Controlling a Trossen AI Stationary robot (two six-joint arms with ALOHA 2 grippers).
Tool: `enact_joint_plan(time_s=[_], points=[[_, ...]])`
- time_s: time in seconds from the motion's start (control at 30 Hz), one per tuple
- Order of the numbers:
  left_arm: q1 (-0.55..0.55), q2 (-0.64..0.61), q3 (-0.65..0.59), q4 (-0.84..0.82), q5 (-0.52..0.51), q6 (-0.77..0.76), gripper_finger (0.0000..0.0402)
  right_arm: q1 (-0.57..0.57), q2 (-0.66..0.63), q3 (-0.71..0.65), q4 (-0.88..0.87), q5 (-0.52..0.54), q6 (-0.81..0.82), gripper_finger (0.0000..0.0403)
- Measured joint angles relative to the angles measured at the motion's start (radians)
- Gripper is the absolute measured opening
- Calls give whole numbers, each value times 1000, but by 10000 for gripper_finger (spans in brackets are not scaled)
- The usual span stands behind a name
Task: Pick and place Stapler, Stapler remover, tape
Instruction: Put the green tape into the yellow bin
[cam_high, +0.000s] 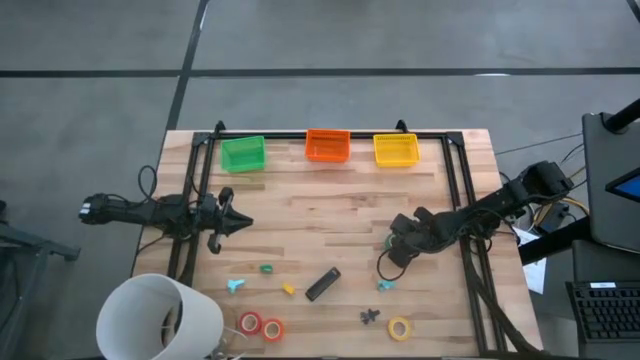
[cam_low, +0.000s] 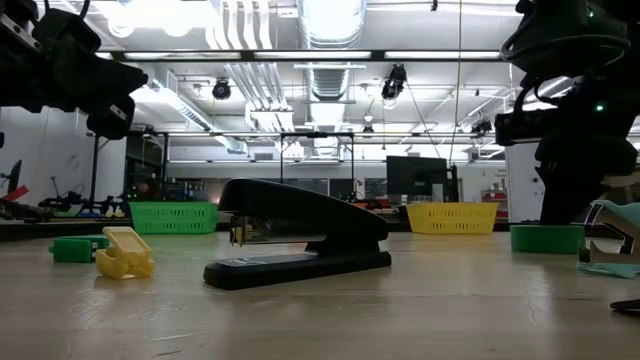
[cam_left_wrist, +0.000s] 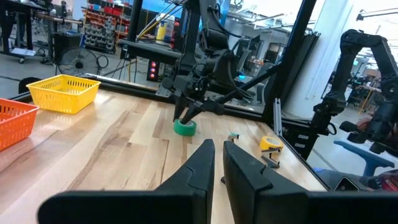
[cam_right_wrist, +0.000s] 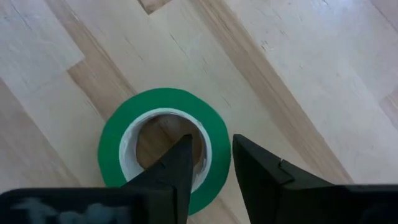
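The green tape (cam_right_wrist: 163, 107) lies flat on the wooden table (cam_high: 330, 215), and my right gripper (cam_right_wrist: 211, 146) stands open over it, pointing steeply down. From the left wrist view, the same gripper (cam_left_wrist: 186, 116) reaches the top of the green tape (cam_left_wrist: 185, 128). The black stapler (cam_high: 322, 284) rests on its base near the front middle. A small dark stapler remover (cam_high: 370, 317) and a yellow tape (cam_high: 400, 327) lie nearer the front edge. Two red tapes (cam_high: 260, 325) lie at the front left. My left gripper (cam_high: 238, 222) hangs shut and level at the table's left. My right gripper comes from above, with one finger (cam_right_wrist: 177, 163) in the green tape's open centre and the other finger (cam_right_wrist: 261, 171) outside the ring. The ring's wall (cam_right_wrist: 216, 163) stands between them. Whether the fingers touch it I cannot tell.
Green (cam_high: 243, 154), orange (cam_high: 328, 146) and yellow (cam_high: 396, 149) bins line the far edge. Small teal (cam_high: 235, 286), green (cam_high: 266, 268) and yellow (cam_high: 288, 289) pieces lie left of the stapler, and another teal piece (cam_high: 385, 286) lies just in front of my right gripper. A white round object (cam_high: 160, 320) covers the front left corner.
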Motion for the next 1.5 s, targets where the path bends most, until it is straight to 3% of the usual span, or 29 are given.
enact_joint_plan(time_s=[0.37, 1.07, 1.5], points=[[0, 0, 0, 0, 0, 0, 37, -7, -40, -2, -7, 23, -37, 44], [0, 0, 0, 0, 0, 0, 37, -186, -210, -2, -6, 103, -170, 53], [0, 0, 0, 0, 0, 0, 37, -208, -223, -2, 7, 105, -196, 54]])
